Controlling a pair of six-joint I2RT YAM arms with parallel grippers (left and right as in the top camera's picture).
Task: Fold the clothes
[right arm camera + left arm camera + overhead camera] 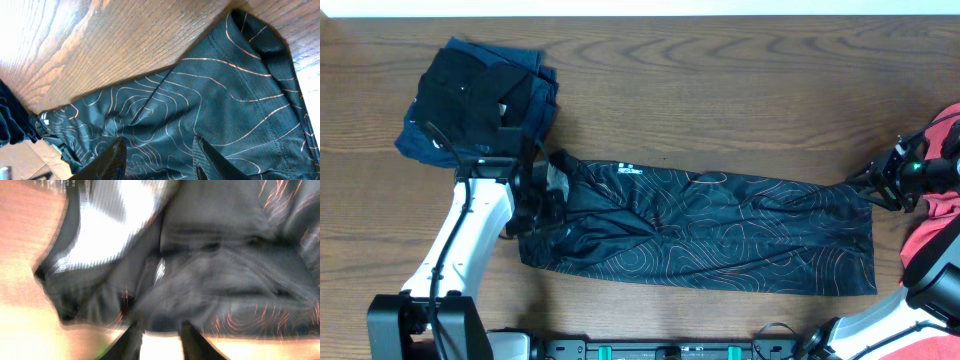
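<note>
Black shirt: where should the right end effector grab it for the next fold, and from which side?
Grip the hem, the free short edge at the right end of the black shirt, near its far corner. Come in low from the right with the right end effector, hovering there: the shirt lies flat as a long strip, with bare table beyond that edge.

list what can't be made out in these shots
left gripper: left wrist view is motion-blurred; its hold on the black shirt is unclear.
coral-red garment: cut off by the overhead's right edge.
shirt logo: too small overhead to read.
navy pile: lower layers covered by the black top garment.
</note>
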